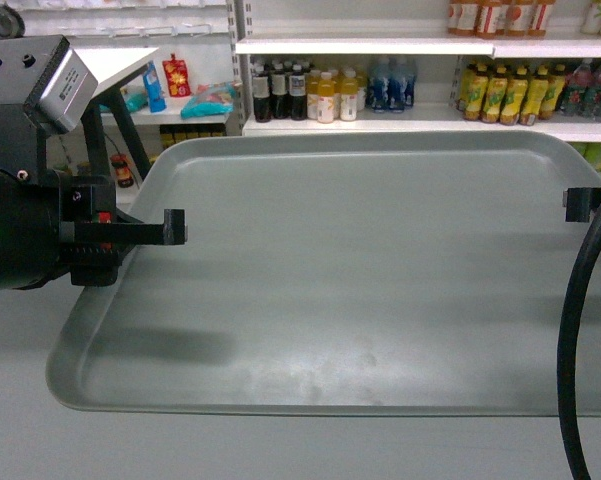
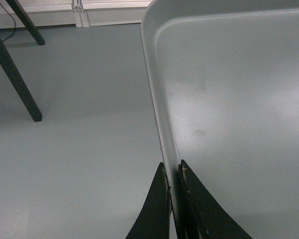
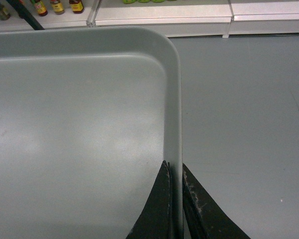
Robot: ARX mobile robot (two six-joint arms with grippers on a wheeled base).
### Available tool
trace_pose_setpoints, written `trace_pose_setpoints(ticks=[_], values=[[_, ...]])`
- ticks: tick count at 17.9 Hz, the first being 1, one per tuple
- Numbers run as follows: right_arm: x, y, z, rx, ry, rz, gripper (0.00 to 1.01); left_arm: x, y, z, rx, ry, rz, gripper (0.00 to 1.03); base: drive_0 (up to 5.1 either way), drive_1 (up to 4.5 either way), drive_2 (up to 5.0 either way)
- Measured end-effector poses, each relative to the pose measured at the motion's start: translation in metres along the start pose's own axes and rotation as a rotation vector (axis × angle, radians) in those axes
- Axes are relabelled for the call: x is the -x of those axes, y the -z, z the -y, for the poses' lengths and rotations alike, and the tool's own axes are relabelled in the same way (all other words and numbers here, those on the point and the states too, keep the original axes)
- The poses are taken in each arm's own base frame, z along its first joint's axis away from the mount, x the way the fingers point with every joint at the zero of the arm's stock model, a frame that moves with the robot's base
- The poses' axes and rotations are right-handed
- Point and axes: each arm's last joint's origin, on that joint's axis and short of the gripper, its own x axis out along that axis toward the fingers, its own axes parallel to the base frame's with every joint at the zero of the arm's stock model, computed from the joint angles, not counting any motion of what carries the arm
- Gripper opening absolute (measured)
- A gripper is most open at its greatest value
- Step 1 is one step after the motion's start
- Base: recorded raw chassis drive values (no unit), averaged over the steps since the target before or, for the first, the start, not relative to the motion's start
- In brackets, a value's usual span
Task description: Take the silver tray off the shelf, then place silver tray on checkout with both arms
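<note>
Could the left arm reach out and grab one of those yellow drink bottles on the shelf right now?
Probably not: the left gripper is shut on the silver tray's rim, sharing its weight with the right gripper, and the yellow bottles stand beyond the tray.

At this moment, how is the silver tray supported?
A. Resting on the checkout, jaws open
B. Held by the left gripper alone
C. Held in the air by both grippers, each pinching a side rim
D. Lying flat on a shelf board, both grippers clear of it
C: both wrist views show the left gripper and right gripper with jaws closed on opposite rims of the silver tray, with only floor beneath the rims.
</note>
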Motion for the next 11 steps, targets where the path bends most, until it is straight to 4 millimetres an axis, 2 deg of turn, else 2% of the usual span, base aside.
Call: trace_pose_setpoints(ticks=[11], values=[[-0.0001,0.0004,-0.0015,0.002,-0.004,-0.001,0.03,-0.0001,0.0000,-0.0010,0.001,-0.002,-0.001,0.03,-4.9,2.49,2.5]])
